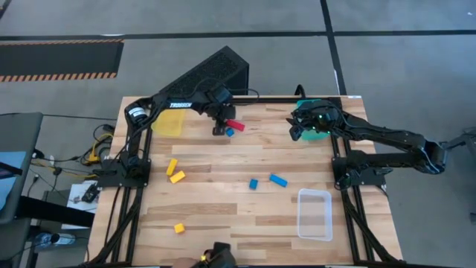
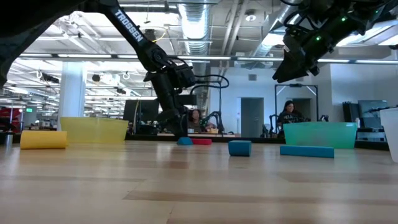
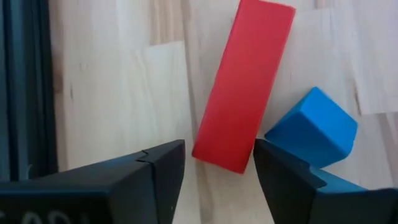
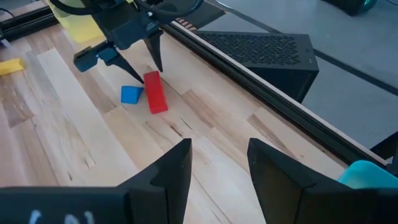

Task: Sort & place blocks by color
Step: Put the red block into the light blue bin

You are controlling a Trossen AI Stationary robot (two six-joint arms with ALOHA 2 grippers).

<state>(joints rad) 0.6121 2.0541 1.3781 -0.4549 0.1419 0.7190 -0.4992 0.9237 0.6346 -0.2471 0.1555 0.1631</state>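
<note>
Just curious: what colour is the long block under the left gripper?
Red, clearest in the left wrist view.

Red bar (image 3: 244, 87), blue cube (image 3: 313, 127), pale striped wood table (image 3: 118, 87) (dark pincers).

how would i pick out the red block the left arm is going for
Start at the yellow bin in the table's far left corner, then follow the far edge toward the middle to the left pincer. The red block lies just beyond it, beside a small blue cube. It is the only red piece in sight.
</note>
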